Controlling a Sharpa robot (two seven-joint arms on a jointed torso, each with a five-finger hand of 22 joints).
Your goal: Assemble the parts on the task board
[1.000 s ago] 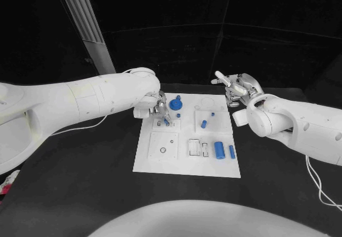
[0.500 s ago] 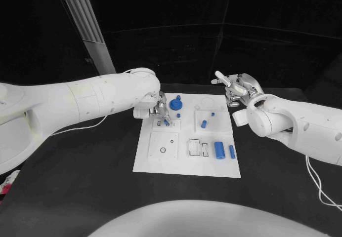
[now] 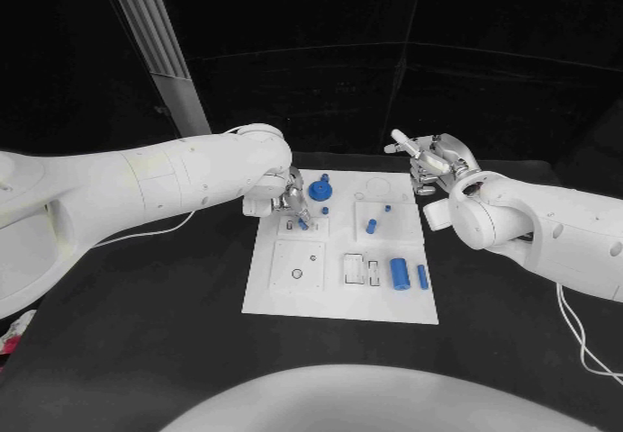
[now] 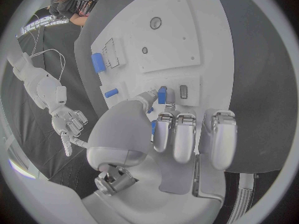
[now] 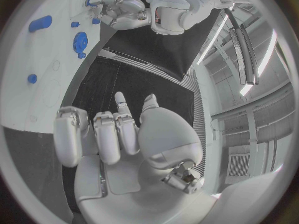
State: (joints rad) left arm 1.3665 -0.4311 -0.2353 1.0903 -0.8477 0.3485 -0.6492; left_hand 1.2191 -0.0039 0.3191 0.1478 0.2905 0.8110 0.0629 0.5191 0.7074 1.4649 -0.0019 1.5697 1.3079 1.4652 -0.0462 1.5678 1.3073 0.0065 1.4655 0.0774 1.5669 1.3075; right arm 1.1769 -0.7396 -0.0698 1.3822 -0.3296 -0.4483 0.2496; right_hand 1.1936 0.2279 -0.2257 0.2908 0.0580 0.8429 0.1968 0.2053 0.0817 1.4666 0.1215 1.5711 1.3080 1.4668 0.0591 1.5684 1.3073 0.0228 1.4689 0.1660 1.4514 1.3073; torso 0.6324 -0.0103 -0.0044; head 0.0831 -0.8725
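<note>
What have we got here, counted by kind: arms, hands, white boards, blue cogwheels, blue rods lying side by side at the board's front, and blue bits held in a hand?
White arms: 2, left arm and right arm
Silver hands: 2, left hand and right hand
Task board: 1
Blue gear: 1
Blue rods: 2
Blue part pinched by the left hand: 1
Total: 9

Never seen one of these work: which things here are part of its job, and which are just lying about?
Part of the job:
task board
small blue part pinched by the left hand
blue gear
blue cylinders

Just lying about:
white cable
black table
</note>
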